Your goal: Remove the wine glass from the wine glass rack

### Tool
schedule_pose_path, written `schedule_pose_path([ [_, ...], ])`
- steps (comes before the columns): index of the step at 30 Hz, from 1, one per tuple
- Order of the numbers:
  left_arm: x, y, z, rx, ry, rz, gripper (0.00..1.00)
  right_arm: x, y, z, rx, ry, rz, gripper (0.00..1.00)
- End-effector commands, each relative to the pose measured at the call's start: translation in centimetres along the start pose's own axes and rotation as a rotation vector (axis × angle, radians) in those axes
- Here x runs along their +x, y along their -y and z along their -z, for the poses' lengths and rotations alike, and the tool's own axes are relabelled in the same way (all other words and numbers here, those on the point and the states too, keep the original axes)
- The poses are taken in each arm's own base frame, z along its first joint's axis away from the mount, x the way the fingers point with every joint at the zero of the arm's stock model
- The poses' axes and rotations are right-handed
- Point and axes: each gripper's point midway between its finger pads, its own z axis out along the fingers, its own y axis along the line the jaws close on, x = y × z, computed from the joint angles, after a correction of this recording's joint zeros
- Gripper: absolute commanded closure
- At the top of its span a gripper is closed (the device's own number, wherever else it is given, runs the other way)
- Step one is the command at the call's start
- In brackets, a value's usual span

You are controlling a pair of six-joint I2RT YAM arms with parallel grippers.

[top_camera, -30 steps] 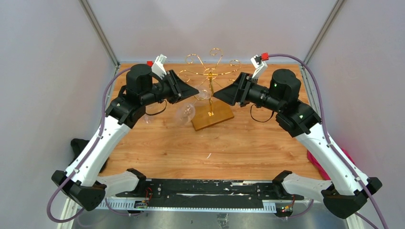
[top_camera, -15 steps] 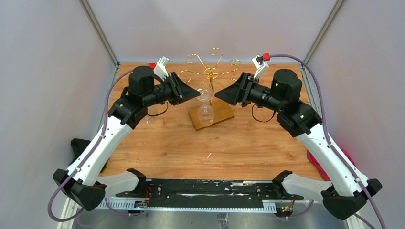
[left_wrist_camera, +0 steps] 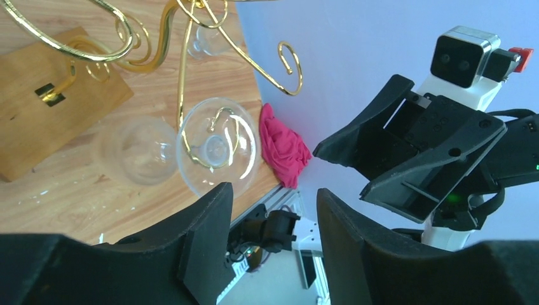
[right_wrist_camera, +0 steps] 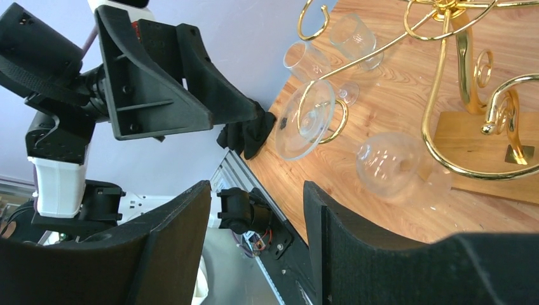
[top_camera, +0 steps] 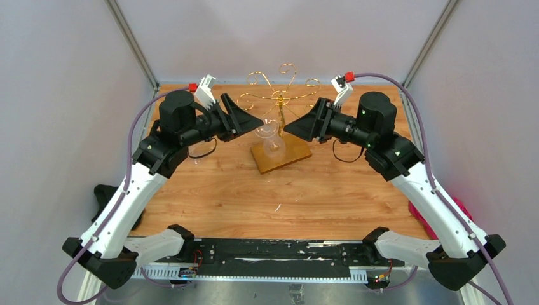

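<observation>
Top view, rack: the wine glass rack [top_camera: 280, 121] stands midway along the far edge of the table [top_camera: 318, 197], with its wooden base turned at an angle.
Top view, glass: the wine glass [top_camera: 269, 135] hangs from a rack arm just left of the pole, over the base and between the two grippers.
Top view, left gripper: the left gripper [top_camera: 253, 121] points at the glass from the left, just apart from it. Its jaws are spread and hold nothing.
Top view, right gripper: the right gripper [top_camera: 293, 127] faces in from the right of the pole, jaws spread and empty.
Top view, cloth: a pink cloth [top_camera: 438, 213] lies at the table's right edge.
Left wrist, glass: the round foot is caught in a gold scroll hook, with the bowl beyond it toward the base.
Left wrist, fingers: the left fingers [left_wrist_camera: 206, 244] stand apart with only air between them.
Left wrist, other: another clear glass [left_wrist_camera: 206, 39] shows on the table past the pole.
Right wrist, fingers: the right fingers [right_wrist_camera: 171, 254] are parted and short of the hanging glass.
Right wrist, other: two more glasses [right_wrist_camera: 353, 38] stand near the table's edge, and a black cloth [right_wrist_camera: 248, 136] lies at that edge.
Change, glass: a second ago it tilted out to the left of the base, below the left gripper's tips. Now it hangs by the pole.
Change, left gripper: it has opened and drawn back to the left.
Change, right gripper: it has barely moved and is spread as before.
</observation>
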Motion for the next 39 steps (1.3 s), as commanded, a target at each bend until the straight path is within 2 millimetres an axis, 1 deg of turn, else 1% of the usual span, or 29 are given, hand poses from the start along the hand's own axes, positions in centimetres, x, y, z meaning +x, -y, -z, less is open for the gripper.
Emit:
schedule_pose_path([
  [1, 0.5, -0.3, 1.1, -0.032, -0.004, -0.029, 0.43, 0.2, 0.6, -0.1, 0.000, -0.004, 0.004, 0.40],
  [5, 1.3, -1.4, 0.7, -0.042, -0.020, -0.013, 0.42, 0.1, 0.6, 0.0, 0.002, 0.001, 0.004, 0.40],
  [13, 1.6, -2.0, -0.5, -0.023, -0.032, 0.013, 0.40, -0.1, 1.0, 0.1, 0.009, 0.006, -0.004, 0.40],
  [16, 1.6, -1.9, -1.2, 0.000, -0.038, 0.028, 0.40, -0.2, 1.2, 0.2, 0.010, 0.006, -0.008, 0.40],
  [20, 1.3, -1.5, -1.7, 0.024, -0.035, 0.039, 0.40, -0.2, 1.5, 0.3, 0.014, 0.005, -0.015, 0.40],
  [23, 1.3, -1.7, -2.0, 0.019, -0.040, 0.038, 0.40, -0.5, 1.7, 0.4, 0.017, 0.011, -0.016, 0.40],
  [26, 1.4, -1.7, -2.4, 0.028, -0.047, 0.047, 0.44, -0.6, 2.1, 0.4, 0.020, 0.010, -0.023, 0.40],
  [31, 1.4, -1.8, -3.0, 0.038, -0.052, 0.059, 0.57, -0.6, 2.3, 0.4, 0.016, 0.009, -0.032, 0.41],
  [33, 1.4, -1.8, -3.2, 0.043, -0.053, 0.063, 0.61, -0.7, 2.4, 0.5, 0.017, 0.010, -0.036, 0.41],
  [39, 1.5, -2.2, -3.6, 0.039, -0.058, 0.071, 0.64, -0.7, 2.8, 0.6, 0.019, 0.011, -0.045, 0.41],
])
